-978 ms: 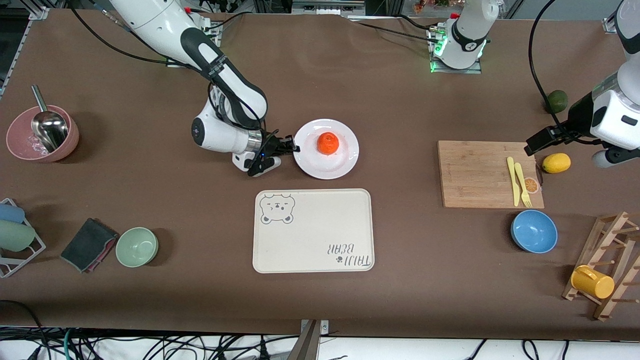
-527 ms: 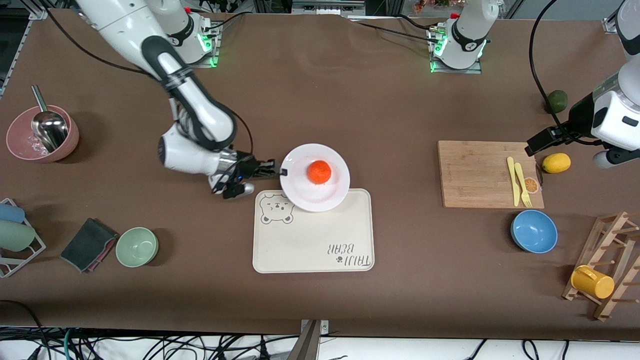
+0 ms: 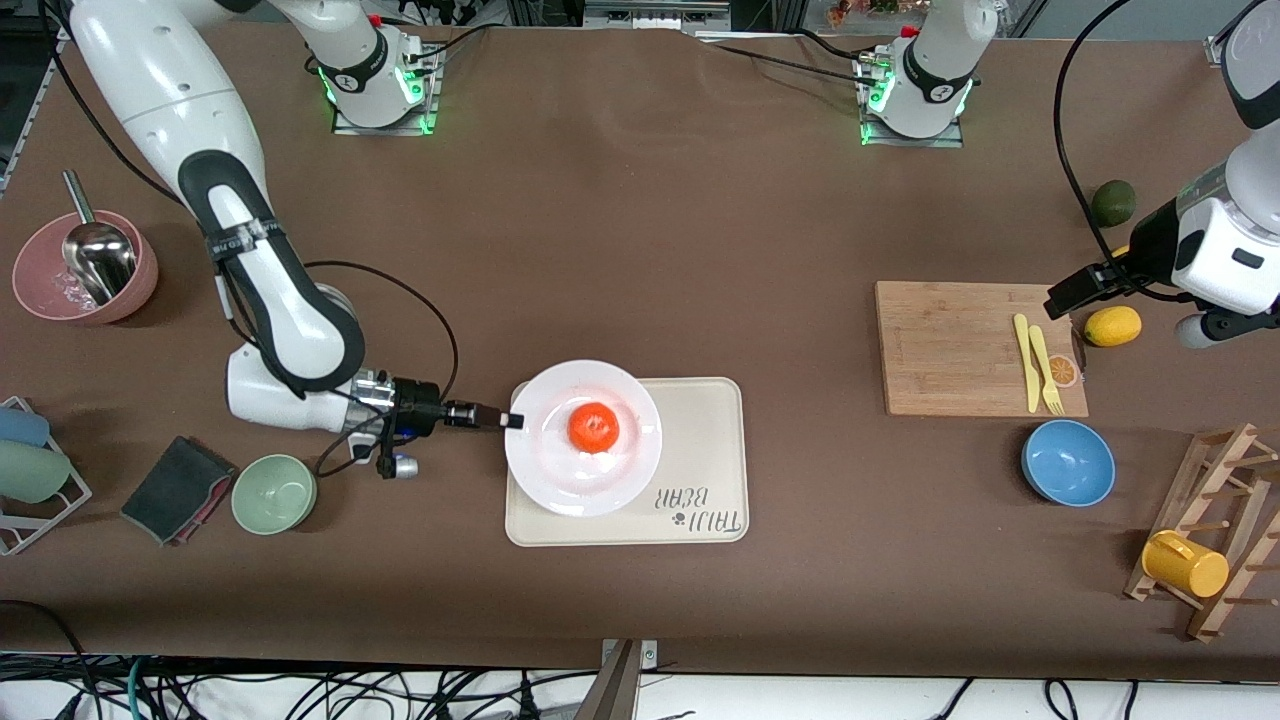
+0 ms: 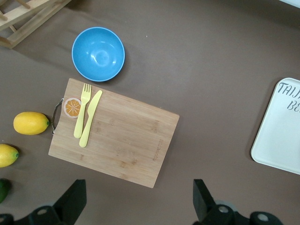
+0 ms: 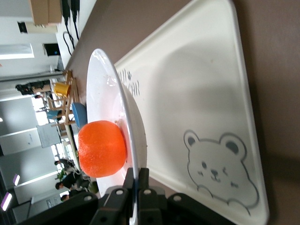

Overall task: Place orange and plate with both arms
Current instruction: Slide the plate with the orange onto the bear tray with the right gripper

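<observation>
The white plate (image 3: 545,470) carries the orange (image 3: 594,427) in its middle. My right gripper (image 3: 505,420) is shut on the plate's rim at the end toward the right arm. The plate hangs well above the cream bear-printed tray (image 3: 705,420), covering the tray's half toward the right arm. In the right wrist view the fingers (image 5: 131,177) pinch the plate (image 5: 108,84) edge-on, with the orange (image 5: 101,148) beside them and the tray (image 5: 197,93) underneath. My left gripper (image 3: 1072,288) waits open and holds nothing, over the table beside the cutting board; the left wrist view shows it (image 4: 138,206).
A wooden cutting board (image 3: 950,350) holds a yellow fork and knife (image 3: 1036,362). Beside it lie a lemon (image 3: 1112,326), a dark green fruit (image 3: 1112,203) and a blue bowl (image 3: 1068,462). A green bowl (image 3: 274,493) and a cloth (image 3: 178,488) sit near my right arm.
My right arm has carried the plate with the orange toward the front camera, from the bare table to over the tray. The left arm has barely shifted.
</observation>
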Available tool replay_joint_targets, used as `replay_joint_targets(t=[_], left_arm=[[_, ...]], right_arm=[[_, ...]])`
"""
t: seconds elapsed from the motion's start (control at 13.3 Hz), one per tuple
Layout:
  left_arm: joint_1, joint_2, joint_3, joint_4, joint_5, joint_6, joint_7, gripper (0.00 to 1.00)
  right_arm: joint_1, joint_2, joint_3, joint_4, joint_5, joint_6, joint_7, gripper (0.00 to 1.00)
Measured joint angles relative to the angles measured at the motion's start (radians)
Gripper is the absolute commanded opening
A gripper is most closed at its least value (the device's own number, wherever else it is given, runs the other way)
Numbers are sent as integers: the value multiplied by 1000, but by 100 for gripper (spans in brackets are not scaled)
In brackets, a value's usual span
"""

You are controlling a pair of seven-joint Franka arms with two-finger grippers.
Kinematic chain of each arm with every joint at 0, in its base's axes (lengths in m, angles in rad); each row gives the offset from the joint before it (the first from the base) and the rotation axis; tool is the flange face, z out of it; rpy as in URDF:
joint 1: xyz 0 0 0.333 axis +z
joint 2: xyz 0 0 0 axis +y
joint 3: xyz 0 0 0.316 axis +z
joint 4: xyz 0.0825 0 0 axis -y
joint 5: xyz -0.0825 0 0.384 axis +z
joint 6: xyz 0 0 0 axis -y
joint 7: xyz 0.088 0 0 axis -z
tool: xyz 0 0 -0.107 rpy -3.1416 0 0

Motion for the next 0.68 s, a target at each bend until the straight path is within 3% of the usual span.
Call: replay_joint_targets(t=[0.45, 0.53, 0.6, 0.68], left_arm=[[12, 1, -1, 12, 0, 6, 0, 100], [12, 1, -6, 13, 0, 6, 0, 100], [11, 1, -11, 14, 0, 6, 0, 100], [10, 1, -15, 14, 0, 6, 0, 100]], right_arm=[[106, 205, 3, 184, 0, 198, 13, 0], [122, 219, 3, 195, 0, 215, 13, 12], [130, 225, 2, 202, -1, 223, 13, 99], [133, 226, -1, 208, -11, 230, 13, 100]])
